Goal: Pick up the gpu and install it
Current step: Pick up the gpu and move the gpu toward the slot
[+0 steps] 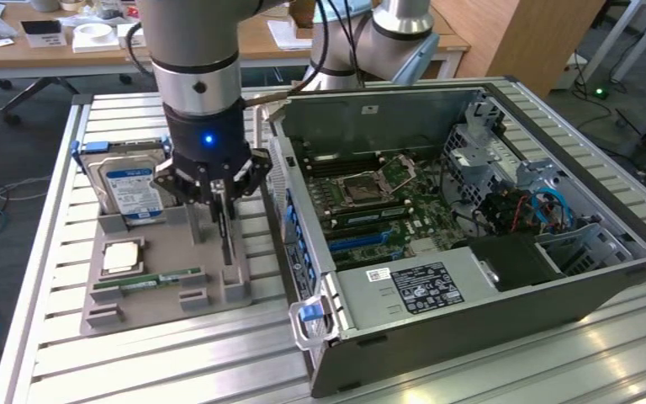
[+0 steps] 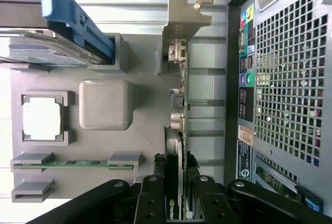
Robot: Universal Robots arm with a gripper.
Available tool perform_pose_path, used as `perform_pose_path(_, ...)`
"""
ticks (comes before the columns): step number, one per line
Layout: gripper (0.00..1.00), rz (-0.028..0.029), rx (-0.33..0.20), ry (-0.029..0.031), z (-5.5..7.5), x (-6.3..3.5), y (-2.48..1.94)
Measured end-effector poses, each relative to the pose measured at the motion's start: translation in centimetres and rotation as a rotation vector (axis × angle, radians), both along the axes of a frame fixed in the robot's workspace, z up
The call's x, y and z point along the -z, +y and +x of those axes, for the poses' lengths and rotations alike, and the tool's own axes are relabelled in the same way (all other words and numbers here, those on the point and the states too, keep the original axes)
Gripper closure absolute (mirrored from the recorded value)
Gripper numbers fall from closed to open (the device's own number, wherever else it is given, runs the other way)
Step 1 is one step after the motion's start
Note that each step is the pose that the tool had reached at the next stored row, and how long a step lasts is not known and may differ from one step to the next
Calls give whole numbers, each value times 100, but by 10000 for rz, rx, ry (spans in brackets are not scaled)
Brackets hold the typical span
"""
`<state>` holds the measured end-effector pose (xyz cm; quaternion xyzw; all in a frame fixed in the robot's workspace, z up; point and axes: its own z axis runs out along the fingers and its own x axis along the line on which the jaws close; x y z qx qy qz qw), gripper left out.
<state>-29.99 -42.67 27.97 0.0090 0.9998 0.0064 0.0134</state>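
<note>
Pick-up step: the fingers (image 2: 149, 198) clamp the gpu (image 2: 176, 105) edge-up just above its tray (image 1: 132, 313); it is already lifted free of the holders.

Gpu (image 2: 176, 105) up close: matt black board, and the bracket is bare silvery metal with a dull sheen. Gripper (image 2: 175, 164) is black and smooth with a faint gloss, plastic or coated metal, can't tell which. Tray (image 1: 166, 305) is matt grey plastic, finely ribbed on its raised block. Hard drive (image 1: 132, 187), eleven o'clock on the tray in the exterior view, is shiny metal under a glossy blue label. Cpu (image 1: 121, 255) has a bright metal lid. Ram (image 1: 149, 280) is green circuit board. Case (image 1: 491, 328), three o'clock, is dull grey sheet metal with a perforated rear. Table (image 1: 188, 362) is grooved satin aluminium. Cabinet (image 1: 514, 34), one o'clock, is pale wood.
</note>
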Motion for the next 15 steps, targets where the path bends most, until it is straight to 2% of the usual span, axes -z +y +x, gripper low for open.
perform_pose_path(8, 74, 0, 0, 0, 0, -261, 0)
perform_pose_path(15, 74, -4, 0, 0, 0, -409, 0)
